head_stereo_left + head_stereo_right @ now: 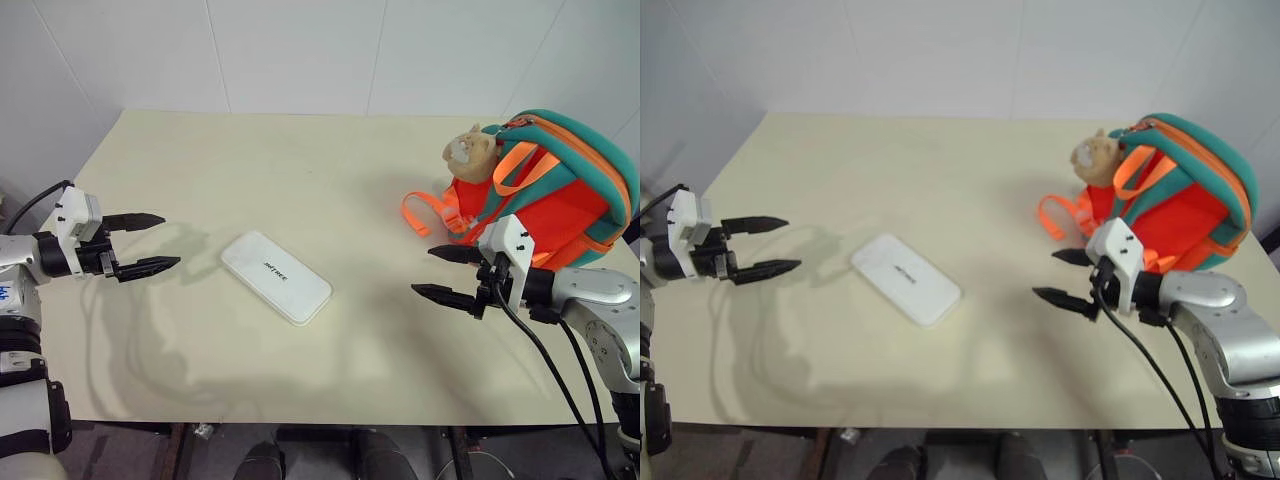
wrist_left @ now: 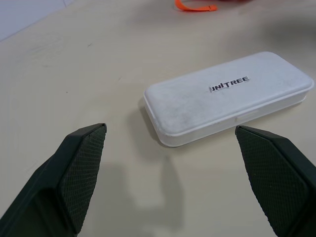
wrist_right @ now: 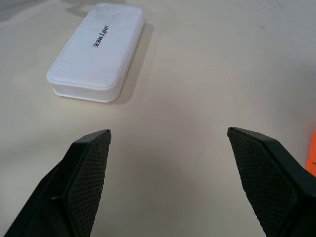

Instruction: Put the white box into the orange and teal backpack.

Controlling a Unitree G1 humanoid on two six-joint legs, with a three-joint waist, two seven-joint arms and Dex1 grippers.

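Fingers first: my left gripper (image 1: pixel 147 243) hovers near the table's (image 1: pixel 300 150) nine o'clock edge, jaws spread wide and grasping nothing, and my right gripper (image 1: pixel 447 273) hangs toward four o'clock with its jaws equally released, also empty. Between them, a little left of the table's middle, lies the white box (image 1: pixel 276 277), flat on the cream surface with its lettered lid up and its long side running from ten o'clock to four. It is near my left fingertips and farther from my right ones, touching neither. Farther off, at about two o'clock, the orange and teal backpack (image 1: pixel 560 190) stands on the table's right side just behind my right wrist, a small beige plush toy (image 1: pixel 470 152) hanging at its top and an orange strap (image 1: pixel 428 215) trailing toward the middle. I cannot tell whether its zip is open. By my reckoning nothing of the job is done yet: grasping, carrying and stowing the box all remain.
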